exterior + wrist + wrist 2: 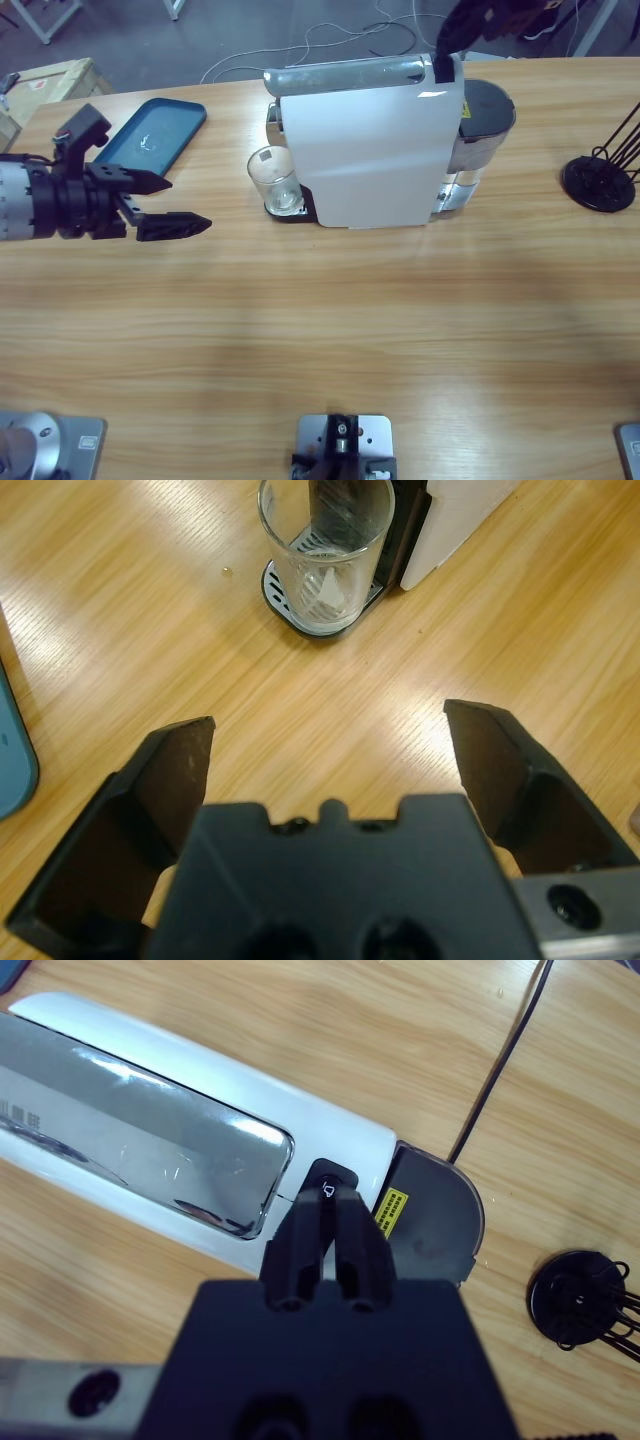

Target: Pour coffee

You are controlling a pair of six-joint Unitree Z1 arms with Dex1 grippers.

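Left gripper: I read this black two-jaw unit entering from 9 o'clock in the high view, jaws spread wide, nothing held; in the left wrist view only bare wood lies between them
Right gripper: I see its black jaws pressed together, tips set on the small black button on top of the machine; in the high view it comes down from 1 o'clock onto the machine's rear top edge
White box-shaped coffee machine with silver top lever: stands at 12 o'clock of table centre, well apart from the left gripper; the chrome lever lies flat along the top in the right wrist view
Clear glass tumbler: upright on the machine's black drip tray, at 9 o'clock of the machine body, directly ahead of the left gripper; I cannot tell whether it holds liquid
Grey translucent water tank: attached at 3 o'clock of the machine, a yellow label beside it
Teal rectangular plastic tray: flat on the table at 10 o'clock, just beyond the left gripper
Black round-based wire stand: at 3 o'clock, near the table edge
Long wooden table: carries all items; the near half is plain wood
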